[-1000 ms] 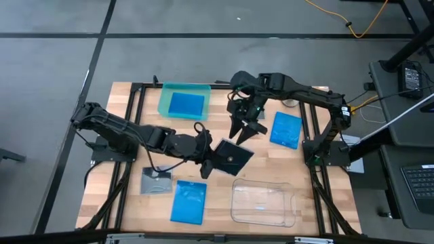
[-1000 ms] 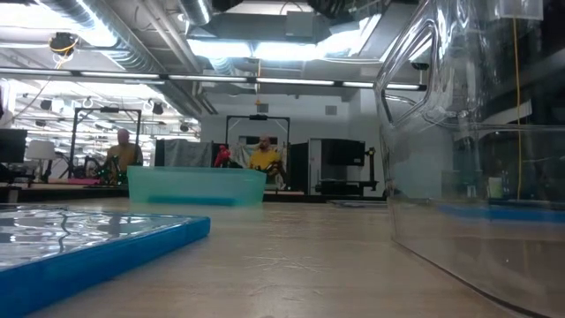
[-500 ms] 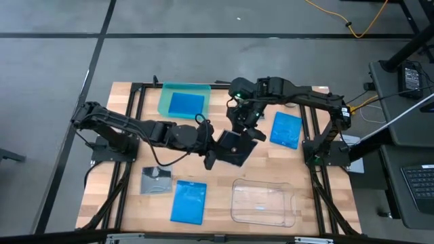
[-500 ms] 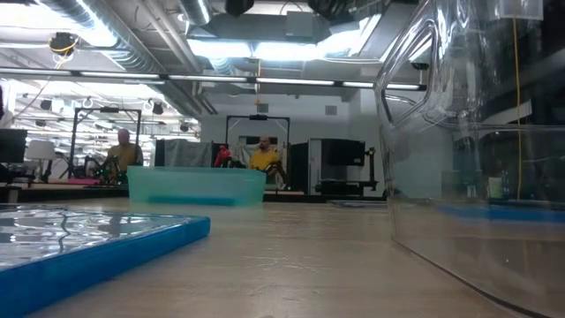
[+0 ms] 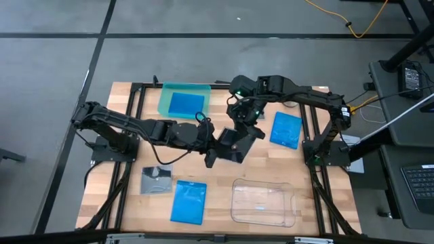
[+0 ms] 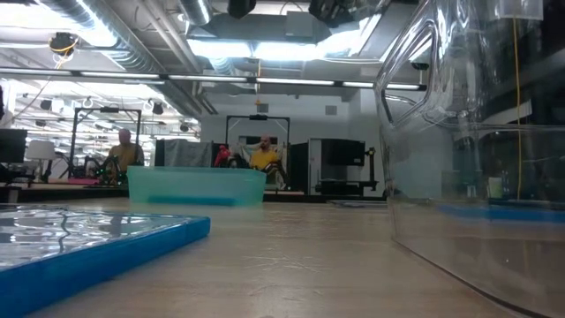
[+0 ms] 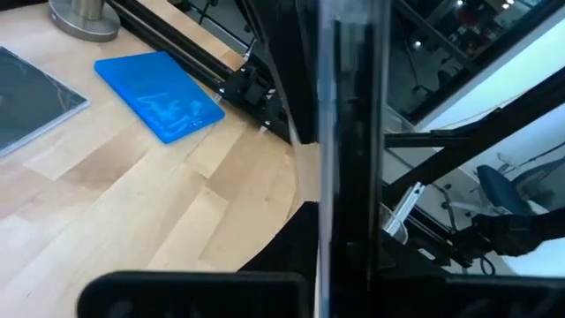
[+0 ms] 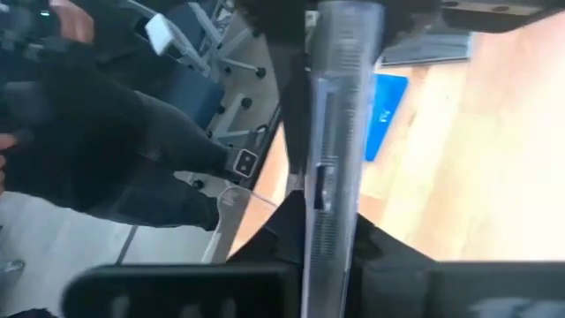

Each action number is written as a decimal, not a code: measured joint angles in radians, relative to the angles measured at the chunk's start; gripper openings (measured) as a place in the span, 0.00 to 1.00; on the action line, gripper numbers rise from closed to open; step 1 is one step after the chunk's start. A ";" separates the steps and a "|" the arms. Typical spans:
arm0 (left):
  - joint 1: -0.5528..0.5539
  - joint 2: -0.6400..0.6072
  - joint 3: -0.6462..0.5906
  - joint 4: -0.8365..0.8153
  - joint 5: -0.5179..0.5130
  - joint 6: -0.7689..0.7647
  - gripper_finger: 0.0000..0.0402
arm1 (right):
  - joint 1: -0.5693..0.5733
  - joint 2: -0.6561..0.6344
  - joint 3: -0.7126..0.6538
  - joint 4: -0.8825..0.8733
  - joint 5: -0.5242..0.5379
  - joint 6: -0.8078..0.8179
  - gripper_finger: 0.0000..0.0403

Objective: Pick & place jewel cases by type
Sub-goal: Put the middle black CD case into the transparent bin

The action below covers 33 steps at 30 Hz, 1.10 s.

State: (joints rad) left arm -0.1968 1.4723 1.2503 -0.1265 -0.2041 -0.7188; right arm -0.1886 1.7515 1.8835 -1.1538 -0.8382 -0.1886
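Since a second ago the right gripper (image 5: 245, 124) has dropped from above the dark case (image 5: 232, 144) onto its far edge, and the left gripper (image 5: 214, 150) has carried that case a little toward the desk's far edge; both now clamp the same case, which both wrist views show edge-on between the fingers, held above the boards at mid-desk. This looks like a handover; to do it well, I judge one gripper should release only once the other's hold is firm, and the case should stay level so the thin plastic neither twists nor slips; the likely goal is the clear tray (image 5: 264, 201) at the near edge, though the pictures do not settle which tray takes which type. Outward, a blue case (image 5: 285, 129) lies just right of the right gripper, another (image 5: 189, 201) at the near edge beside a second dark case (image 5: 156, 181), and a third blue one (image 5: 186, 104) lies in the teal tray (image 5: 164, 99) at the far edge. The desk (image 5: 122, 102) is pale wooden boards in a black frame; behind it the low view shows a bright workshop with two seated people (image 6: 263, 155) far off.
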 joint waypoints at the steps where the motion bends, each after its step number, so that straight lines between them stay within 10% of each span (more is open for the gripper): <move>1: 0.000 0.000 0.000 -0.001 -0.001 0.002 0.05 | 0.000 0.000 0.000 0.000 0.008 -0.001 0.04; 16: -0.101 -0.110 0.001 -0.209 0.133 -0.148 0.40 | -0.006 0.001 -0.002 -0.204 0.056 -0.095 0.04; 33: -0.226 -0.125 0.002 -0.478 -0.123 -0.195 0.38 | 0.209 -0.020 -0.011 -0.393 0.036 0.117 0.05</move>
State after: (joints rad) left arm -0.4226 1.3472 1.2522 -0.6049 -0.3269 -0.9138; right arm 0.0201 1.7317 1.8729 -1.5471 -0.8026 -0.0713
